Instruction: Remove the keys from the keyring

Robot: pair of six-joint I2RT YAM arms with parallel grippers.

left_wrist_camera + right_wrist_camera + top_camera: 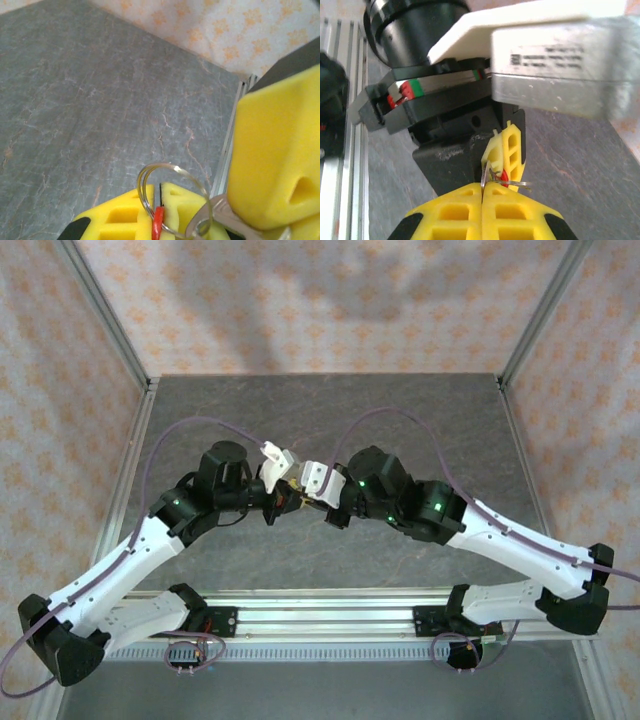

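Both grippers meet above the middle of the table. My left gripper (159, 194) has its yellow fingers shut on the wire keyring (150, 172), with a small red piece (158, 224) pinched in the same gap. The ring's loop stands up above those fingers. A silver key (222, 220) hangs on the ring and runs under the right gripper's yellow finger (272, 150). My right gripper (482, 189) is shut on that key (485, 173), edge-on between its pads. Just beyond it are the left fingers (512, 150), the red piece (506, 175) and the keyring (520, 185).
Grey stone-patterned tabletop (330, 420) lies open behind the grippers. Aluminium frame rails (130, 470) run along its left and right edges, with patterned walls behind. The left arm's wrist body and camera housing (545, 65) sit close in front of the right gripper.
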